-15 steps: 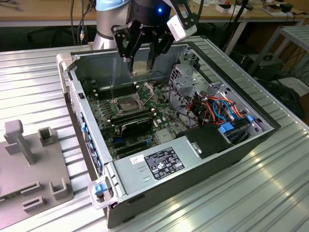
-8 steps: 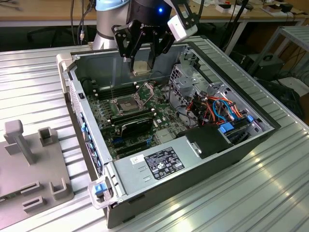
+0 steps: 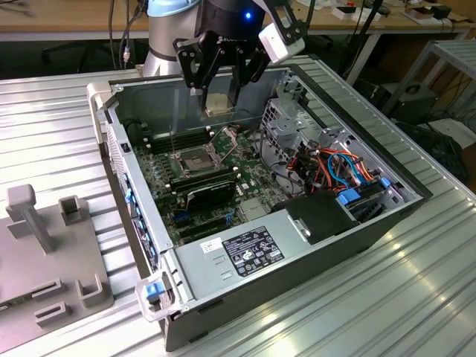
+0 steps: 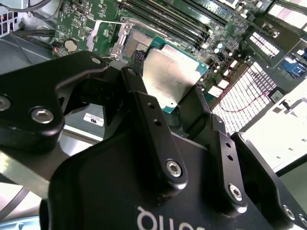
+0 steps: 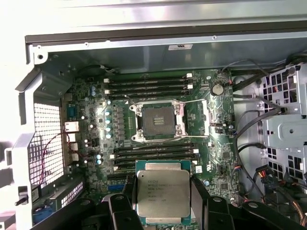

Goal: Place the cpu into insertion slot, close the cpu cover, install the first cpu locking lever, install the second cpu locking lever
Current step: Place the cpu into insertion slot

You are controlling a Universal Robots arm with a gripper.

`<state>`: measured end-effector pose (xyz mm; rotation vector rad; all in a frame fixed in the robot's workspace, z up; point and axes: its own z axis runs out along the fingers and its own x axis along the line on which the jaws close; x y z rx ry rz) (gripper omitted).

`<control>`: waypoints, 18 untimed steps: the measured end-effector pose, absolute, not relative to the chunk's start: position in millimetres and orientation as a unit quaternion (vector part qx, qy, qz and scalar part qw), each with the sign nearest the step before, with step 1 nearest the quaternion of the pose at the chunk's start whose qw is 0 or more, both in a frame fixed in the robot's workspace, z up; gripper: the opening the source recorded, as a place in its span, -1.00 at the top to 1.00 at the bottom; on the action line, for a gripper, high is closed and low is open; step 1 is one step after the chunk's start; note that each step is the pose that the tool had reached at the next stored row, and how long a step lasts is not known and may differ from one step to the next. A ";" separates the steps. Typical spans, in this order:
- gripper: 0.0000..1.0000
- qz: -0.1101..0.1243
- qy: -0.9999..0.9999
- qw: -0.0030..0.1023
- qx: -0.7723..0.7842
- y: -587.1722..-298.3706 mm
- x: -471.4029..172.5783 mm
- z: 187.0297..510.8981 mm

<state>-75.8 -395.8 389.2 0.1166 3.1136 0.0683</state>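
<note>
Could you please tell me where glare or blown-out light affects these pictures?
In the first wrist view, everything above the case wall is washed out white, while the cpu and insertion slot are evenly lit; in the second wrist view, the cpu's metal top glares and the perforated panel burns white; in the exterior view, the ribbed table shows bright streaks.

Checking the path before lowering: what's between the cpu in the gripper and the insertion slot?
In the first wrist view, a bank of long black memory slots lies between the held cpu and the insertion slot.
</note>
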 end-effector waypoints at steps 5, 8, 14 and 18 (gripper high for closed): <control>-0.09 0.022 0.999 0.012 0.037 -394.9 -74.4 389.0; -0.09 0.022 0.999 0.012 0.037 -394.1 -73.2 388.9; -0.09 0.022 0.999 0.013 0.037 -388.7 -70.8 388.4; -0.09 0.022 0.999 0.012 0.037 -387.9 -70.5 388.2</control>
